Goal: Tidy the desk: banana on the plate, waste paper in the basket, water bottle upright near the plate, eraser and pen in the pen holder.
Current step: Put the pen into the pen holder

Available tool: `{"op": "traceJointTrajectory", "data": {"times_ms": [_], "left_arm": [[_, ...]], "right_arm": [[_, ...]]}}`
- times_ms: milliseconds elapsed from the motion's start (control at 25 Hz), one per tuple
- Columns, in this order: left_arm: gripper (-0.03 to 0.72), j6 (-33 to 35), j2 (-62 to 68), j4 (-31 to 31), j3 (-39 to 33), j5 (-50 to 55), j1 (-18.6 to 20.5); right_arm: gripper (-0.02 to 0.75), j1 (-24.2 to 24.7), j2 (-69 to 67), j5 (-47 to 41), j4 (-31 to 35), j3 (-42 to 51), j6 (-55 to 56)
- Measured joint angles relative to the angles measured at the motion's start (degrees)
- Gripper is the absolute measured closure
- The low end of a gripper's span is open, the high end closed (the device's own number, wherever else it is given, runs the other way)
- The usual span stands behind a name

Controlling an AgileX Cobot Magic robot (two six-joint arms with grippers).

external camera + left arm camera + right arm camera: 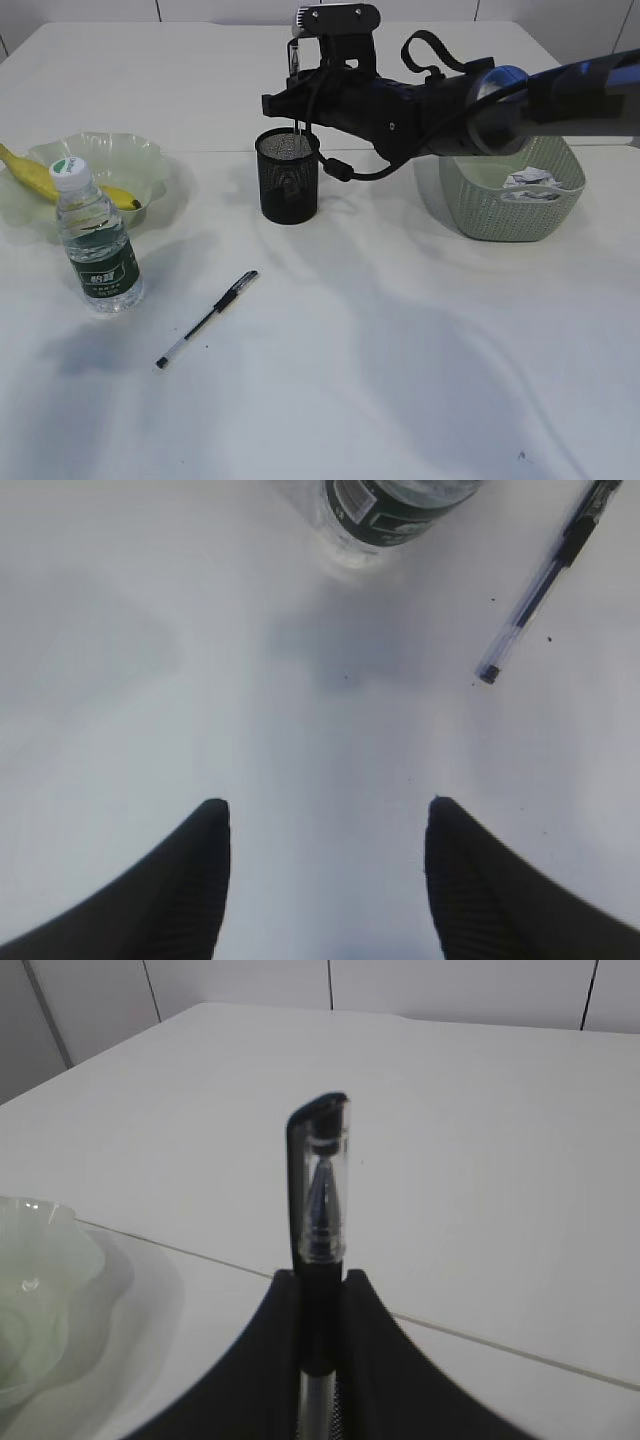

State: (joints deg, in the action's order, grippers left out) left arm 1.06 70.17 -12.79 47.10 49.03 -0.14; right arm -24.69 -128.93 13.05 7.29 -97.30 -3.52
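While a capped pen [320, 1190] is clamped upright between the closed jaws of the right gripper [318, 1300] above the pen holder [288, 176], the left gripper [325, 865] is held with jaws apart over the desk [400, 350], near a second pen [206, 319] and the water bottle [95, 240].

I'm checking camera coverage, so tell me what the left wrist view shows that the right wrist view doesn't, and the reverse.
Only the left wrist view shows the water bottle base, a pen lying on the desk, and the open left gripper. Only the right wrist view shows the right gripper shut on a capped pen, plus the plate edge. Both show the white tabletop.
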Motion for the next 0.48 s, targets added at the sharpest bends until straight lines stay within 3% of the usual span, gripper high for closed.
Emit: {"op": "traceJointTrajectory", "data": {"times_ms": [320,480], "left_arm": [[0.256,0.0,0.0,0.0,0.0,-0.1,0.0],[0.256,0.0,0.0,0.0,0.0,-0.2,0.0]], "right_arm": [[0.689,0.0,-0.2,-0.2,0.0,0.0,0.1],[0.647,0.0,-0.2,-0.2,0.0,0.0,0.1]]}}
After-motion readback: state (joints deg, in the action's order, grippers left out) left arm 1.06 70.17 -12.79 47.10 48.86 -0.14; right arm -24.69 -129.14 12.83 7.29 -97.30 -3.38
